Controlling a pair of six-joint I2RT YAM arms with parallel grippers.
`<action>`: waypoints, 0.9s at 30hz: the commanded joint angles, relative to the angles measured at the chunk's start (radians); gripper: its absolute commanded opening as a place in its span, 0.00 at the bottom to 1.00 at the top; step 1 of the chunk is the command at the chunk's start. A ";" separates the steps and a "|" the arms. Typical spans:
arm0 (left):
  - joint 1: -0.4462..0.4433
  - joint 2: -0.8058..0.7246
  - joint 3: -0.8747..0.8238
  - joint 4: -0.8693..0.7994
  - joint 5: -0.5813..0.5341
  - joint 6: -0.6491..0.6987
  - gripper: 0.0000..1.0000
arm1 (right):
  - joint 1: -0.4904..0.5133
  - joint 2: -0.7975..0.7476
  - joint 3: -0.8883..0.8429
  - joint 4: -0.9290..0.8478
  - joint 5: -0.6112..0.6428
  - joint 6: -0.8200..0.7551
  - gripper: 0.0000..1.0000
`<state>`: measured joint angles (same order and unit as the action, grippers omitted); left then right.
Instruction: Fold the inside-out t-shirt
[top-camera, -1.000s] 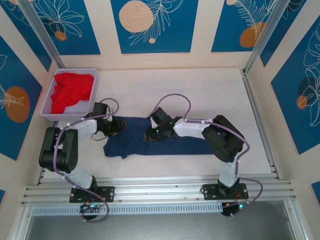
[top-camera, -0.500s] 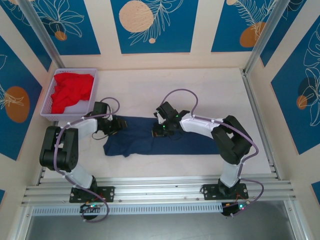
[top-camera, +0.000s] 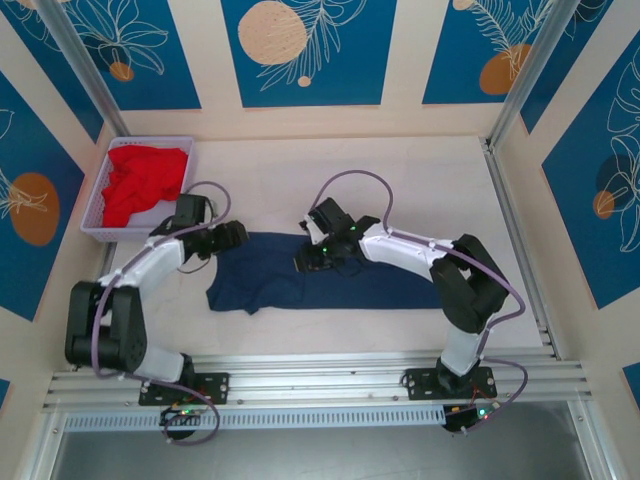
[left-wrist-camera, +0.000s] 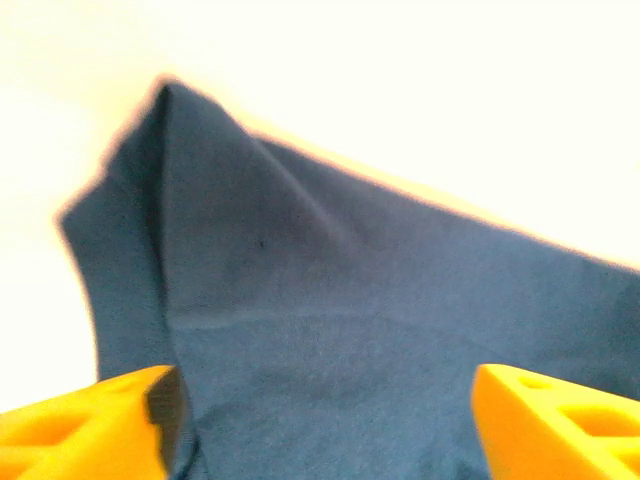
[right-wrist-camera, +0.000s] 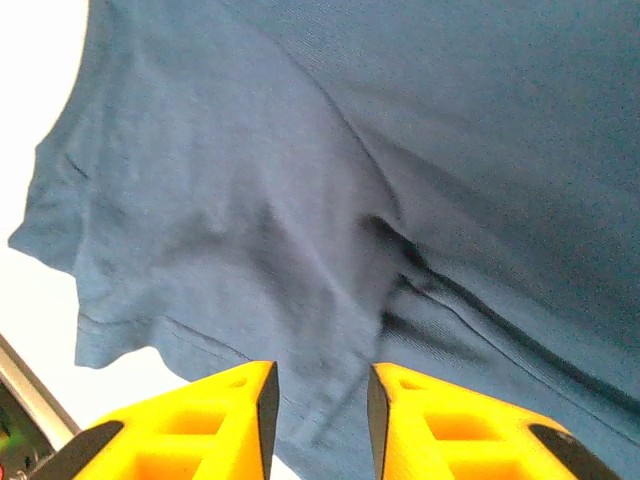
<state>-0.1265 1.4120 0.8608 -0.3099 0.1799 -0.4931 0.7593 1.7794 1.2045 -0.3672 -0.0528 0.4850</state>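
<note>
While inside lavender basket (top-camera: 96, 200), red garment (top-camera: 140, 180).

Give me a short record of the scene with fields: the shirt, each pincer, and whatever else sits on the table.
shirt: navy t-shirt, lying in a long rumpled band across the table
left pincer: wide open, at the shirt's far left corner
right pincer: narrowly open, low over the shirt's middle, no cloth between its fingers
basket: lilac, far left corner of the table
basket contents: red garment
</note>
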 joint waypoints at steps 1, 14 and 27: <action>0.025 -0.049 -0.030 -0.067 -0.131 0.035 0.86 | 0.011 0.064 0.054 0.058 0.025 0.007 0.27; -0.020 0.154 -0.016 -0.092 -0.094 0.106 0.99 | 0.002 0.248 0.122 0.028 0.061 0.052 0.11; -0.167 0.217 -0.029 -0.040 -0.061 0.134 0.92 | 0.000 0.213 0.064 0.062 0.053 0.053 0.12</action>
<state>-0.2279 1.5944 0.8406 -0.3836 -0.0124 -0.3752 0.7643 2.0113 1.2934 -0.2726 0.0074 0.5274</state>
